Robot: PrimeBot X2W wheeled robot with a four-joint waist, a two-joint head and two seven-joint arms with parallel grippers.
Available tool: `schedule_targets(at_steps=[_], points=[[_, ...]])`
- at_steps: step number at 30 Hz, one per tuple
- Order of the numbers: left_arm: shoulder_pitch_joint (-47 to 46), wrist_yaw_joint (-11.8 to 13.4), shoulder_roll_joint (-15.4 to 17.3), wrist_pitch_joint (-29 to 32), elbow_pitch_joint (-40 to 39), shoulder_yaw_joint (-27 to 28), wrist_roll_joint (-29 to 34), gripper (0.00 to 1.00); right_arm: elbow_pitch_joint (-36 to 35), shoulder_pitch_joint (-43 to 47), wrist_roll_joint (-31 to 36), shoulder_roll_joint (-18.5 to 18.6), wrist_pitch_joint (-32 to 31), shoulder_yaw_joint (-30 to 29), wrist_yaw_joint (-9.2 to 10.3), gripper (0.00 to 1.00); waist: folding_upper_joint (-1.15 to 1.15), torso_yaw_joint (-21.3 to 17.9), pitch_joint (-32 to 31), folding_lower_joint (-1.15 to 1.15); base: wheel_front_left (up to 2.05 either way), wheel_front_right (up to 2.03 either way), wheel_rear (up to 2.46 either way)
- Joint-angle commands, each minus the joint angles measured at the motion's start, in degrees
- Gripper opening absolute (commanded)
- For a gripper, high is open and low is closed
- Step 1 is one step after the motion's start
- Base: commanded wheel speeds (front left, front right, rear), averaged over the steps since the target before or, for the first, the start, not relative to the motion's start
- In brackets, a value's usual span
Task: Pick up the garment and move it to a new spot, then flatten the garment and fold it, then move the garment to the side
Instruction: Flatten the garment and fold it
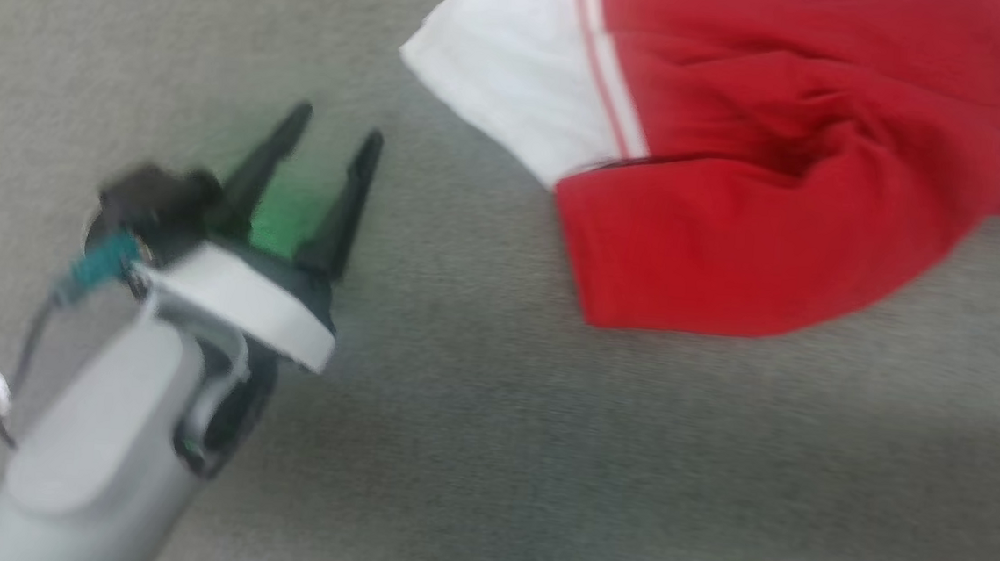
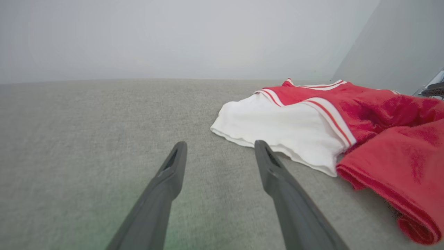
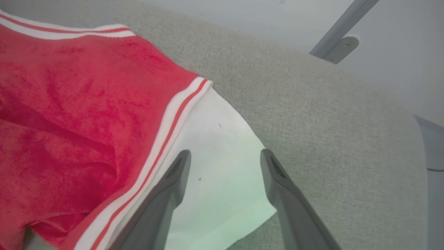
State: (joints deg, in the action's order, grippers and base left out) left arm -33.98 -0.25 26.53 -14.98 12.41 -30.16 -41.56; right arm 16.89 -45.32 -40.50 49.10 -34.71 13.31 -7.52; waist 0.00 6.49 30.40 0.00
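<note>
The garment point(image 1: 763, 167), a red jersey with a white sleeve and white stripe trim, lies rumpled on the grey cloth surface at the upper right of the head view. My left gripper point(image 1: 334, 137) is at the lower left, open and empty, apart from the garment and left of its white sleeve point(image 2: 281, 132). In the left wrist view the left gripper point(image 2: 220, 149) hangs over bare surface with the sleeve just beyond its right finger. In the right wrist view my right gripper point(image 3: 225, 158) stands open above the garment's other white sleeve point(image 3: 215, 166), holding nothing.
The grey fabric-covered surface point(image 1: 540, 459) spreads around the garment, with bare room in front and to the left. A pale wall rises behind it point(image 2: 173, 34). A grey metal bar with a bracket point(image 3: 338, 41) stands past the surface's far edge.
</note>
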Motion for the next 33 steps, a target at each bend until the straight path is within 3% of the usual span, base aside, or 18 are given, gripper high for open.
schedule_targets(at_steps=[1,8,12,13,14,15,19,23,29,33], points=[[1.9,0.1,-1.1,-0.3,-1.5,2.4,2.9,1.00,0.9,-1.8,-1.5,1.1,-2.1,0.9,0.06,1.00,0.00,2.9,2.6,0.00,0.00,0.00,0.00],[8.1,-3.0,-7.6,-0.3,-7.4,12.0,11.0,1.00,4.3,-7.9,-3.6,5.5,-7.0,4.5,0.06,1.00,0.00,5.6,6.3,0.00,0.00,0.00,0.00],[9.3,-4.8,-9.5,-0.3,-8.4,14.9,13.8,1.00,6.8,-9.2,-3.7,5.0,-9.3,7.3,0.06,1.00,0.00,5.8,7.2,0.00,0.00,0.00,0.00],[9.1,-5.2,-9.8,-0.3,-8.7,15.4,14.5,1.00,7.4,-9.4,-3.9,4.7,-9.7,7.7,0.06,0.96,0.00,5.7,7.3,0.00,0.00,0.00,0.00],[9.0,-5.6,-9.9,-0.3,-8.9,15.9,14.9,1.00,7.6,-9.5,-4.2,4.3,-10.0,8.2,0.06,0.33,0.00,5.5,7.4,0.00,0.00,0.00,0.00],[8.7,-5.8,-9.9,-0.3,-9.1,16.4,15.2,1.00,7.6,-9.7,-4.4,4.0,-10.2,8.6,0.06,0.00,0.00,5.3,7.4,0.00,0.00,0.00,0.00],[6.3,-6.6,-8.1,-0.3,-9.5,16.2,16.3,1.00,7.9,-10.0,-4.9,3.9,-10.9,9.6,0.08,0.00,0.00,4.4,7.6,0.00,0.00,0.00,0.00],[-0.8,-7.2,-3.6,1.5,-9.1,12.4,16.7,1.00,8.0,-10.9,-5.8,3.6,-11.1,10.2,0.08,0.00,0.00,3.3,7.8,0.00,0.00,0.00,0.00],[-20.0,-7.2,5.4,15.3,-8.4,-4.9,6.6,1.00,7.9,-13.2,-6.0,2.5,-10.6,11.3,0.08,0.00,0.00,1.2,8.8,0.00,0.00,0.00,0.00],[-32.7,-7.2,7.1,26.3,-4.1,-14.9,-4.8,1.00,7.5,-14.7,-6.3,1.7,-11.1,12.5,0.10,0.00,0.00,-0.2,10.0,0.00,0.00,0.00,0.00]])
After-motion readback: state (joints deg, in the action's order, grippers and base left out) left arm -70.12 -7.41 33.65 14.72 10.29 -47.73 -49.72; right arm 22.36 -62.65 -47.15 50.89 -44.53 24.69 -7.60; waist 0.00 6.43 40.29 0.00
